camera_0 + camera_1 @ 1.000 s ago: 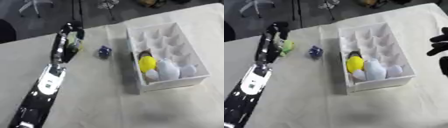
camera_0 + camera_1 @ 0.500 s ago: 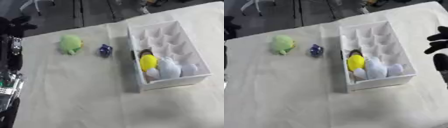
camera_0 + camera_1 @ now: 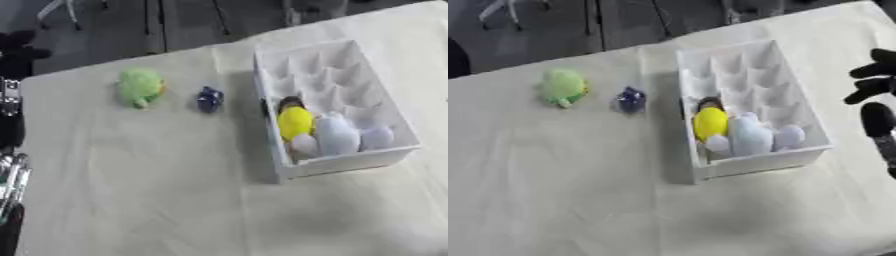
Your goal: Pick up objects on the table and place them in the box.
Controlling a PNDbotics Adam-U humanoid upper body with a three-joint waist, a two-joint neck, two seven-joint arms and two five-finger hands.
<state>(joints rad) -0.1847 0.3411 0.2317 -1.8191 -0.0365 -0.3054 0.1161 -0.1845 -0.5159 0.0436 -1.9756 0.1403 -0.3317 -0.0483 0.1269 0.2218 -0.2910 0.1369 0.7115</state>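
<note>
Where the right eye view reaches farther right, shows the right robot hand (image 3: 874,85) at the frame's edge, beside the box but apart from it, dark fingers spread and relaxed, holding nothing. Missing from the left eye view. Instead, at that view's left edge, shows the left robot hand (image 3: 16,50), black, with silver arm parts below it; cannot tell how its fingers stand.

On the desk (image 3: 157,200), draped in a pale cream cloth with soft creases: a white box (image 3: 398,150), rectangular, moulded inside into rows of cupped cells like an egg tray. Near end of the box filled: a yellow rounded object (image 3: 295,122), smooth and egg-like, with a small dark-topped piece (image 3: 289,103) touching its far side, and pale white lumps (image 3: 337,137) just beside it toward the front wall. Far cells bare.

Left of the box, on the cloth: a small dark blue object (image 3: 209,99), near the box wall yet not touching. Farther left, a green soft-looking rounded toy (image 3: 140,86), fuzzy in texture, well apart from both hands.
</note>
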